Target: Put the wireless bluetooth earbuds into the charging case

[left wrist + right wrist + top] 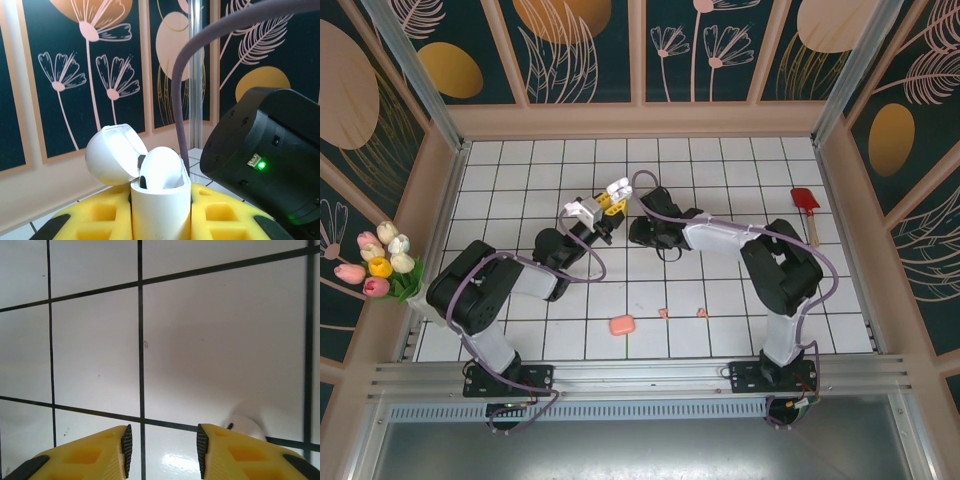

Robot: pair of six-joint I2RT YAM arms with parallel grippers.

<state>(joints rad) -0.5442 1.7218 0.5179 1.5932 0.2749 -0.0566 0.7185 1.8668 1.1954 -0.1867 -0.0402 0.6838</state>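
White charging case [160, 202], salmon-pink case [621, 325], black-gridded white table [720, 170].

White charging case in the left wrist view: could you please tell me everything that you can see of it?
The white charging case looks like glossy plastic, with a rounded body and a domed lid hinged open and tipped back to the left. It stands upright, clamped at its sides between the yellow fingers of the left hand. A rounded white piece with a small dark spot, apparently an earbud, sits in its open mouth.
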